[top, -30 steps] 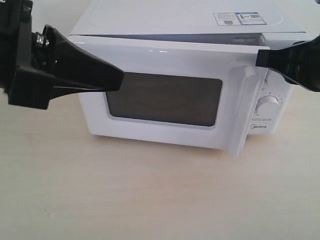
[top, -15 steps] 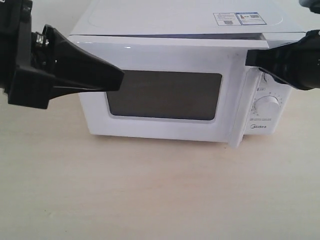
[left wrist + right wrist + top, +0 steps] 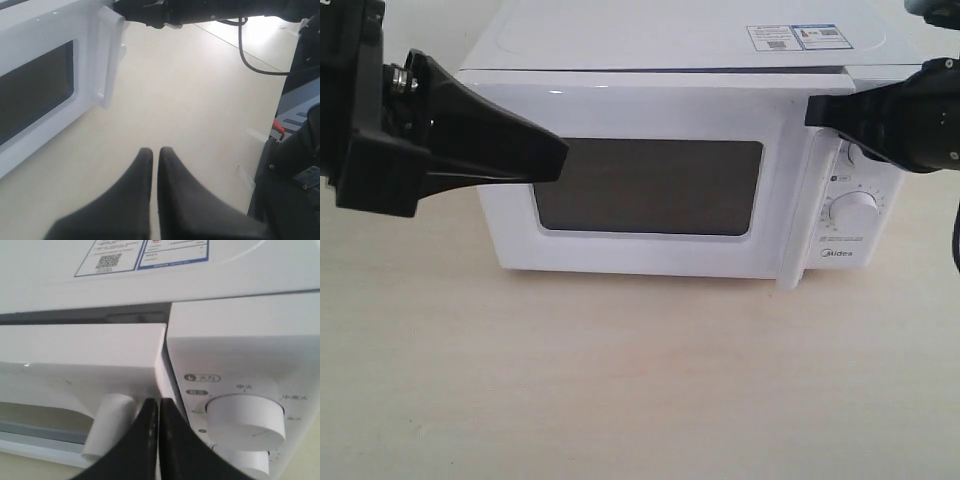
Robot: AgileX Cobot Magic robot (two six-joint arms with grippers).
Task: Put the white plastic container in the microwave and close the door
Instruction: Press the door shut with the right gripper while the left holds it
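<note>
Robot lab bench: microwave [image 3: 660, 60] on a pale tabletop [image 3: 620, 380], black cable [image 3: 240, 45] trailing beside.

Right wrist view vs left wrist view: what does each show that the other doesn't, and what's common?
Only right wrist: the stickers on top of the microwave and its dials. Only left wrist: the shut left gripper and a black cable off to the side. Both: the door handle, with the shut right gripper at its upper end.
</note>
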